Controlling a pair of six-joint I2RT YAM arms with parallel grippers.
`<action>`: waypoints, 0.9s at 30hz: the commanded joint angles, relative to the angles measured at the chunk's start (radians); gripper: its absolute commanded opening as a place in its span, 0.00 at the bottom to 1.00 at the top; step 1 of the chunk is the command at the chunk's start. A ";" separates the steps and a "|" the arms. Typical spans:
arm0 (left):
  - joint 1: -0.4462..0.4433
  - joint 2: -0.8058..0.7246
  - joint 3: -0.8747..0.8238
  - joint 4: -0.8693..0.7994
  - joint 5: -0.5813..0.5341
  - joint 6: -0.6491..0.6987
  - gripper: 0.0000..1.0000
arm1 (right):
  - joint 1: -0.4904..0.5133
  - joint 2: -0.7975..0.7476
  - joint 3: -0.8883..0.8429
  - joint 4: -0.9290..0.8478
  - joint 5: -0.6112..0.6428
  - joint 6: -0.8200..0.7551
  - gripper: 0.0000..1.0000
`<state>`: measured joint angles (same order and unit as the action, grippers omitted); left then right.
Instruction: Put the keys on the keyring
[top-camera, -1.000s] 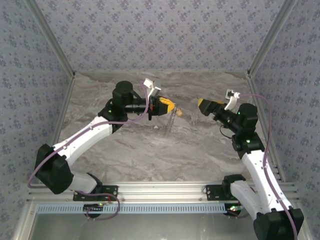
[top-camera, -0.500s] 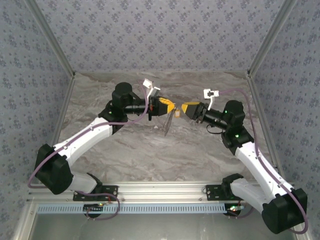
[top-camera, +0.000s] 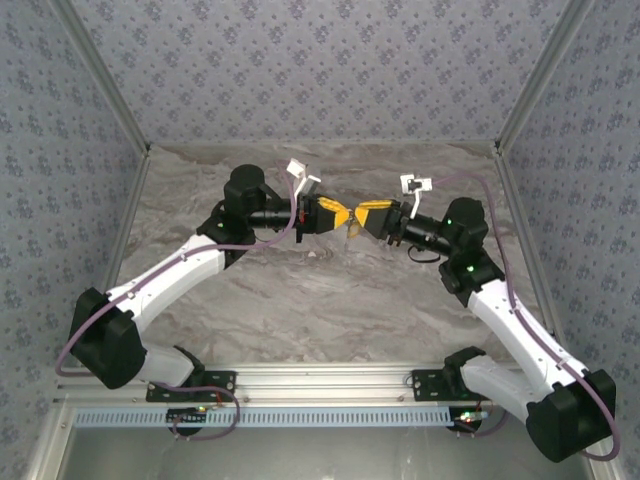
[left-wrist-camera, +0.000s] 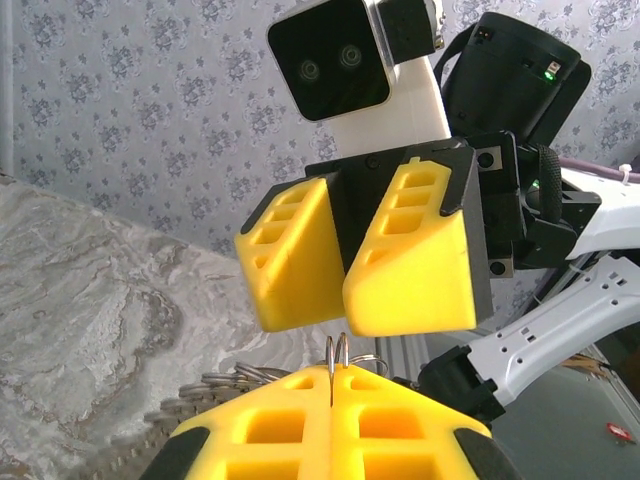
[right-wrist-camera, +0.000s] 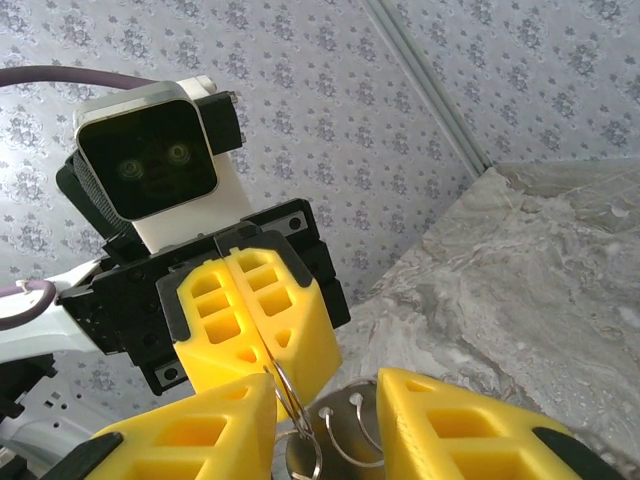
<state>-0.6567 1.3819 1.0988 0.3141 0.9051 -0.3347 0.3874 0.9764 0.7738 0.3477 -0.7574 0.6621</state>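
while the left gripper (top-camera: 338, 213) clamps fully on the keyring (left-wrist-camera: 337, 352), the right gripper (top-camera: 364, 216) meets it from 3 o'clock, fingers (right-wrist-camera: 440, 430) half apart around the loops; whether they pinch anything cannot be told. the key (top-camera: 352, 230) hangs at their 6 o'clock. threading looks underway; next needs fine alignment with the wire.

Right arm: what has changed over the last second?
The right gripper swung in leftward from the right side to meet the left gripper. Its jaws now stand apart on either side of the keyring's loops. The left gripper stayed put, shut on the keyring.
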 joint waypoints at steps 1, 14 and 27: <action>-0.006 -0.016 0.047 0.016 0.035 -0.001 0.00 | 0.013 0.010 0.040 0.033 -0.025 -0.014 0.35; -0.005 -0.017 0.059 0.000 0.036 0.008 0.00 | 0.016 0.019 0.030 0.028 -0.057 -0.023 0.32; -0.005 -0.006 0.064 -0.002 0.037 0.008 0.00 | 0.018 0.027 0.026 0.024 -0.074 -0.024 0.12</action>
<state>-0.6567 1.3819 1.1137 0.2874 0.9089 -0.3347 0.4000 0.9977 0.7788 0.3580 -0.8177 0.6434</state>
